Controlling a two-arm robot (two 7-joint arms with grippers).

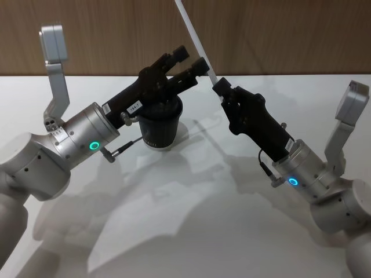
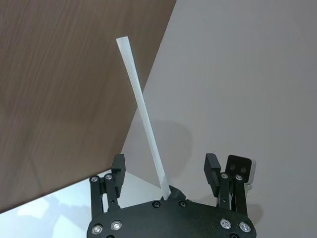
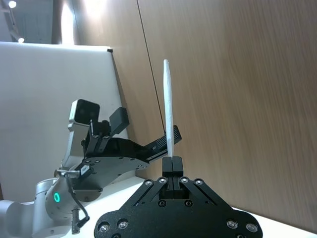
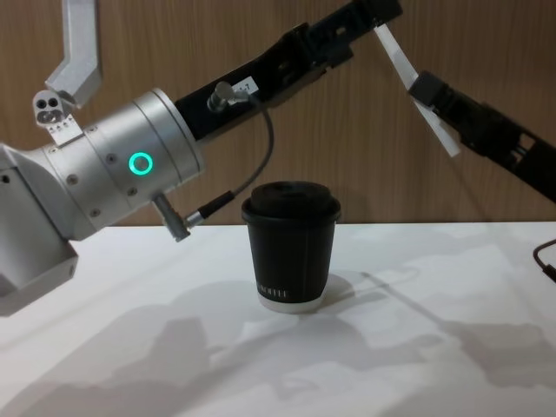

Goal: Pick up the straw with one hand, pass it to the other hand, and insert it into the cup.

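while the left gripper point(image 1: 191, 60) gapes, the right gripper point(image 1: 220, 87) clamps the straw point(image 1: 197, 40)

the left gripper reaches up above the lidded cup point(image 4: 291, 252), its fingers spread to either side of the straw. the cup stands upright on the white table point(image 1: 191, 220). to the right, the right gripper pinches the straw near its lower end; the straw slants up leftward.

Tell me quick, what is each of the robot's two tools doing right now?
Left tool: open, holding nothing, close by the thin white plastic straw.
Right tool: shut on the straw.
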